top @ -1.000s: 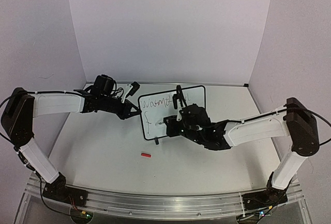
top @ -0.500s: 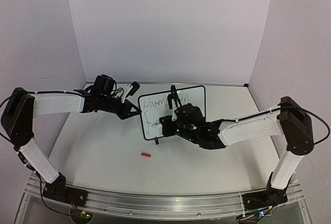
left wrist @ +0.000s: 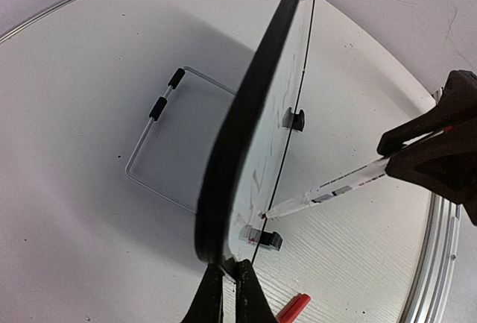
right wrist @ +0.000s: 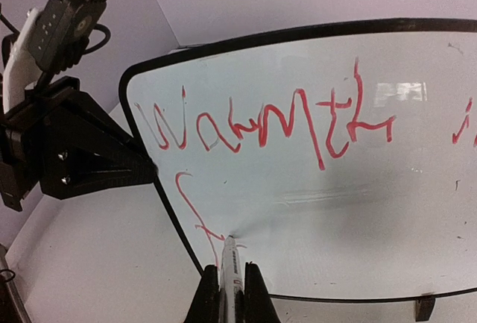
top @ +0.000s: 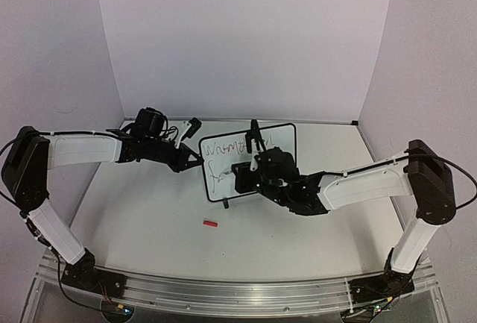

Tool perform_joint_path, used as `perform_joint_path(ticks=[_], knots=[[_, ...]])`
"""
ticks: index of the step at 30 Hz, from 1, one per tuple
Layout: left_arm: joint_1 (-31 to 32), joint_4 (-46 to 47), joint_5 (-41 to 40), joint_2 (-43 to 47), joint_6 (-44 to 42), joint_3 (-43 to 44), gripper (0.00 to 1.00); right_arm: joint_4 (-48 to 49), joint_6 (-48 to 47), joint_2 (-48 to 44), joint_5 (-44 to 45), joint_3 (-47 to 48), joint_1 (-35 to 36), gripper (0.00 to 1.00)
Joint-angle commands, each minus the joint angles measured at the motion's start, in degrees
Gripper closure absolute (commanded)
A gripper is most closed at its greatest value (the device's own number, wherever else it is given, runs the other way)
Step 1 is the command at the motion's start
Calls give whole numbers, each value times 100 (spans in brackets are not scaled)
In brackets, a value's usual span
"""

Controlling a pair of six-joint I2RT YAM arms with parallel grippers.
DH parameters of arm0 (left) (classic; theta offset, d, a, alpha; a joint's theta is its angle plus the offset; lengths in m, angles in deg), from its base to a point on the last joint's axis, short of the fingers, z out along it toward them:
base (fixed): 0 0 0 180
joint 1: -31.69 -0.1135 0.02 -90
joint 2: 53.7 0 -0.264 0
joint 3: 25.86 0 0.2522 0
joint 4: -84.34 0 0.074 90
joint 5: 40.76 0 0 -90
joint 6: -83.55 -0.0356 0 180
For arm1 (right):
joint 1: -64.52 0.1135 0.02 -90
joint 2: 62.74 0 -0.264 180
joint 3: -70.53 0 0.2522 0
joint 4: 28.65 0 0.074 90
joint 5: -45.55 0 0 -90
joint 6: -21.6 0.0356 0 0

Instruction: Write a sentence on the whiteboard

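Note:
The whiteboard (top: 261, 160) stands upright on the table, and my left gripper (top: 195, 158) is shut on its left edge. In the left wrist view the board (left wrist: 246, 114) is seen edgewise, pinched between my fingers (left wrist: 229, 278). My right gripper (top: 244, 174) is shut on a white marker (right wrist: 229, 263) whose tip touches the board (right wrist: 358, 211) low on its left side. The sentence (right wrist: 276, 121) is red: an upper line reading "Warmth" and more, and below it only an "f" (right wrist: 195, 215). The marker also shows in the left wrist view (left wrist: 328, 192).
A red marker cap (top: 210, 224) lies on the table in front of the board, also in the left wrist view (left wrist: 293, 308). A bent wire frame (left wrist: 160, 151) lies behind the board. Purple walls enclose the table on three sides.
My right gripper shifted slightly left and back with the marker, and the "f" stroke on the lower line has grown. The left arm and the board stayed still.

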Motion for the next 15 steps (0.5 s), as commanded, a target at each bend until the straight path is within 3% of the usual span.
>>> perform_joint_path(ticks=[1,15], knots=[[14,-244,-274,-96,-206,105,100,397,-36,-383,467,-73,-42,100],[12,-264,-280,-68,-208,106,100,155,106,-184,442,-117,-44,100]])
